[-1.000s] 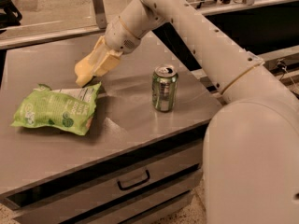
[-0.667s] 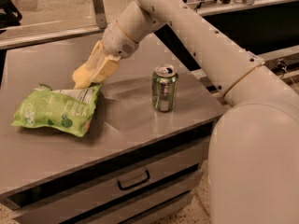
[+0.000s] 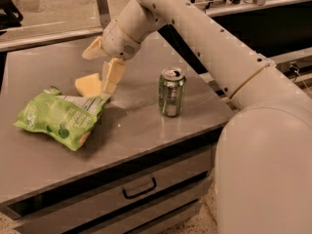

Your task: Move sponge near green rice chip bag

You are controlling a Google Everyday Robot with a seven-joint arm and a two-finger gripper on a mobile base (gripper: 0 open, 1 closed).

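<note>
The pale yellow sponge [image 3: 87,85] lies on the grey table top [image 3: 146,130], touching the upper right corner of the crinkled light-green rice chip bag [image 3: 58,118]. My gripper [image 3: 96,73] is right above the sponge with its cream fingers spread open. One finger [image 3: 112,74] points down just right of the sponge, and the other [image 3: 92,48] sticks out to the upper left. The sponge is free of the fingers. The bag lies flat at the left of the table.
A green metal drink can [image 3: 171,92] stands upright to the right of the gripper. My white arm [image 3: 219,48] reaches over the table's right side. A drawer with a dark handle [image 3: 139,189] is below the front edge.
The gripper was shut on the sponge above the bag's corner. It has opened, and the sponge now lies on the table next to the bag.
</note>
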